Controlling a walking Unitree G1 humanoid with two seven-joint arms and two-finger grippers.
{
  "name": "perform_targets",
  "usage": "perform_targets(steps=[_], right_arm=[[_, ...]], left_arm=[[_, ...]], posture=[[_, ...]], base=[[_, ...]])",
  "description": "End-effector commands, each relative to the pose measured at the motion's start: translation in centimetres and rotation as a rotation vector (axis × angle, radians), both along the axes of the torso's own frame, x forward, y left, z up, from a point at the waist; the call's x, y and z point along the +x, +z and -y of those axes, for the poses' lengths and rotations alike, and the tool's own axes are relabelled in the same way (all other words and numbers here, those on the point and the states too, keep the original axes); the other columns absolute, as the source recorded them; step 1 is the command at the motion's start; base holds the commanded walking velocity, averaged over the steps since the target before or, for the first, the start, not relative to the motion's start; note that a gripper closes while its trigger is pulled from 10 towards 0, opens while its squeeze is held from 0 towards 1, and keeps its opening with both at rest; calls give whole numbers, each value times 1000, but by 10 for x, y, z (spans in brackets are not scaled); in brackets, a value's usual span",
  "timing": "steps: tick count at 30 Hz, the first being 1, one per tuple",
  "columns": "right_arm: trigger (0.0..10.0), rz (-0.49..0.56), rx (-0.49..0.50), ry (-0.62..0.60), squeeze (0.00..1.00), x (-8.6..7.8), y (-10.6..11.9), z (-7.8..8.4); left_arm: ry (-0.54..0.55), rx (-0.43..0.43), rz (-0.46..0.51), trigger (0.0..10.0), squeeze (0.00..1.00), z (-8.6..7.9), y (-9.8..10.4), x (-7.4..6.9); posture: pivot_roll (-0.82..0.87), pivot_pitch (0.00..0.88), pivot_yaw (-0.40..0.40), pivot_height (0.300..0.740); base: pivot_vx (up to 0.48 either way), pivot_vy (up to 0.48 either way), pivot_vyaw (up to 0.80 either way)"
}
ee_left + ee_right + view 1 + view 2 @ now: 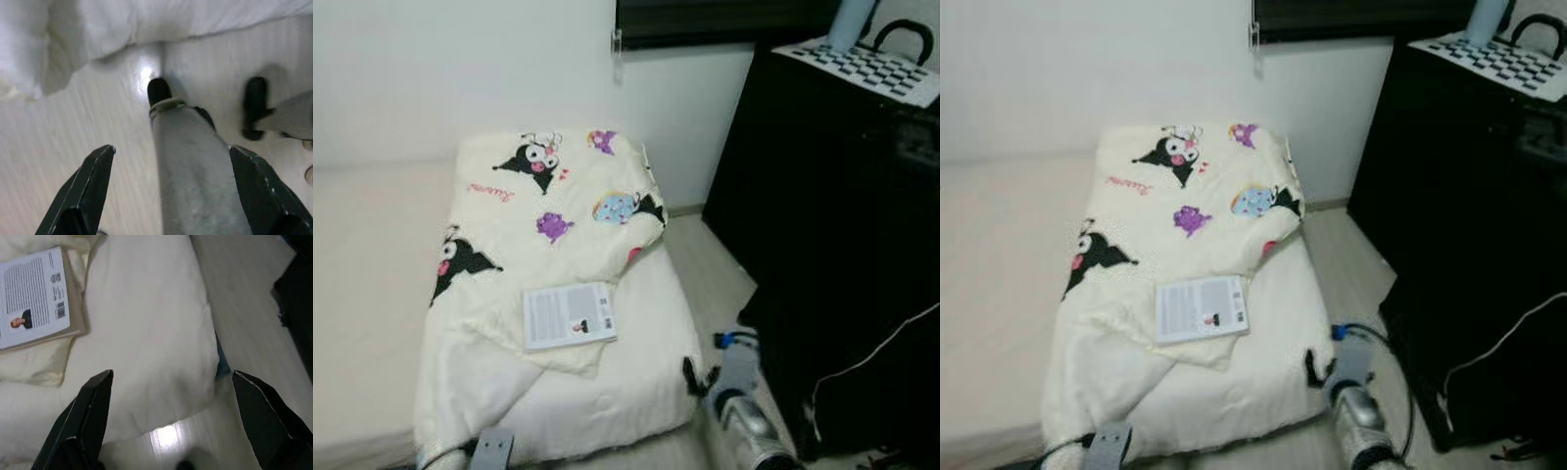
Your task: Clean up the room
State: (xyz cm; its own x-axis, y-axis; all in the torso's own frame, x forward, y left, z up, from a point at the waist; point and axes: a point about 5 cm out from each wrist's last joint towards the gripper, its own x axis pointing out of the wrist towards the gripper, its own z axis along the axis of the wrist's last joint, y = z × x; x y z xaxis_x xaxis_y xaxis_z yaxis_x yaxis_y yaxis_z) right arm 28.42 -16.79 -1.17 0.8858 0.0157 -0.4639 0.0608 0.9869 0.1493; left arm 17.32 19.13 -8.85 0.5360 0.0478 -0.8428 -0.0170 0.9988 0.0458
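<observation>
A white wall [460,69] stands behind a low cream bed [362,294]. High on the wall is the dark lower edge of a window [724,20]. The floor [1351,264] is pale wood, glossy enough to catch a bright spot of light (seen from the wrists). A tall black cabinet [832,245] stands on the right, just beside the bed's foot, with floor between them.

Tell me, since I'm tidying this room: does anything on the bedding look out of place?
Yes. A book lies back cover up and slightly askew on the rumpled cartoon-print blanket, which is bunched unevenly over the white mattress rather than spread flat.
</observation>
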Motion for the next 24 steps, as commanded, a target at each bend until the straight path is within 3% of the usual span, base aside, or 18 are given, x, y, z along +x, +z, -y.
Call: perform_targets(steps=[1, 9, 17, 24], right_arm=[[10000, -16, -7, 1, 0, -4, -3, 4], [10000, 33, 27, 181, 0, -2, 1, -15], [10000, 66, 69, 197, 0, 5, 7, -22], [10000, 76, 65, 185, 0, 6, 9, -18]], left_arm=[[7, 6, -31, 10000, 0, -1, -4, -8], [0, 3, -28, 10000, 0, -1, -4, -9], [-3, -3, -20, 10000, 0, 4, -3, -5], [-2, 4, -19, 10000, 0, -4, -1, -3]], posture=[[-142, 130, -10, 740], [-144, 120, -10, 740], [-143, 116, -4, 740], [-142, 115, -3, 740]], base=[[0, 0, 0], [0, 0, 561], [0, 0, 800], [0, 0, 800]])
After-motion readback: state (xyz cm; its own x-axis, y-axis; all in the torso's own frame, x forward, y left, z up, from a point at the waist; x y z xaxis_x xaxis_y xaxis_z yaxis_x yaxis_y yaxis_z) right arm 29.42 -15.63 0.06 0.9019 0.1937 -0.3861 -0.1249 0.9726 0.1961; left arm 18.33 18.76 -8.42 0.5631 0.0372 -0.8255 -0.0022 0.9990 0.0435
